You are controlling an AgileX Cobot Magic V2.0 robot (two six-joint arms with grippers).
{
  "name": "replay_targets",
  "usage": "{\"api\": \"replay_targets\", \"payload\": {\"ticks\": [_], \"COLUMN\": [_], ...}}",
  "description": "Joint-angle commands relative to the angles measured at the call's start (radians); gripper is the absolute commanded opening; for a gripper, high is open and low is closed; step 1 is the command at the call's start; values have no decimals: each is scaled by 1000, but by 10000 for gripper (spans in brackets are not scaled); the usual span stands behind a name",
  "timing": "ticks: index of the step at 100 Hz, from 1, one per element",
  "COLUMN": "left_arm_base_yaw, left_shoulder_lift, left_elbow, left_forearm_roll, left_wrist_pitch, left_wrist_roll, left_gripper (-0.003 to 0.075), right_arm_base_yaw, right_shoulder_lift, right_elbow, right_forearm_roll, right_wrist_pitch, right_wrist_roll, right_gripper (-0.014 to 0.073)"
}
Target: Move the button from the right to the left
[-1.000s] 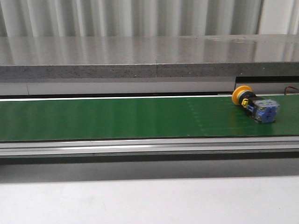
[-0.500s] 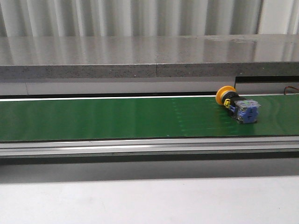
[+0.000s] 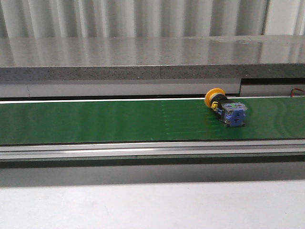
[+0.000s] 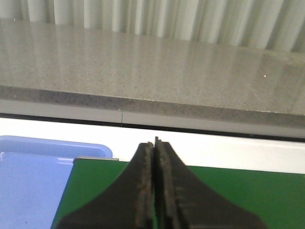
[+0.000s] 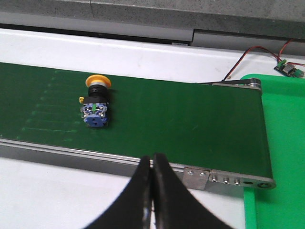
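My left gripper (image 4: 154, 183) closed, right gripper (image 5: 152, 191) closed, both empty; button (image 3: 226, 109) on its side on belt (image 3: 95, 121).

Both grippers' fingers (image 4: 143, 200) (image 5: 143, 191) are black, tapering (rough-textured inner pads)

One button (image 3: 225, 109), lying on its side at about 3 o'clock on the belt. One green belt (image 3: 105, 121). Two grippers: left (image 4: 154, 148) and right (image 5: 152, 160), each with its fingers pressed together. One blue tray (image 4: 28, 181), at the belt's end beside the left gripper. One green mat (image 5: 281, 143), past the belt's other end. One small circuit board (image 5: 290, 69) with red and black wires.
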Motion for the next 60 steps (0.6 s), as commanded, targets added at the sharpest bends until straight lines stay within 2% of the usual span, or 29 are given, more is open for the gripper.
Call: {"api": "replay_targets", "payload": {"ticks": [1, 21, 60], "left_arm_base_yaw": [-4, -4, -4], "left_shoulder_lift": [113, 307, 501], "left_elbow": [-158, -352, -366], "left_forearm_roll": [-16, -31, -31], "left_wrist_pitch": [68, 367, 427], "left_wrist_roll": [-6, -6, -6], "left_gripper": [-20, -20, -19], "right_arm_base_yaw": [0, 0, 0], "right_shoulder_lift": [2, 2, 2], "right_elbow": [-26, -26, -26], "right_forearm_roll": [8, 8, 8], "right_wrist_pitch": [-63, -63, -63], "right_wrist_roll": [-9, -9, -9], "right_gripper": [-68, -68, -68]}}
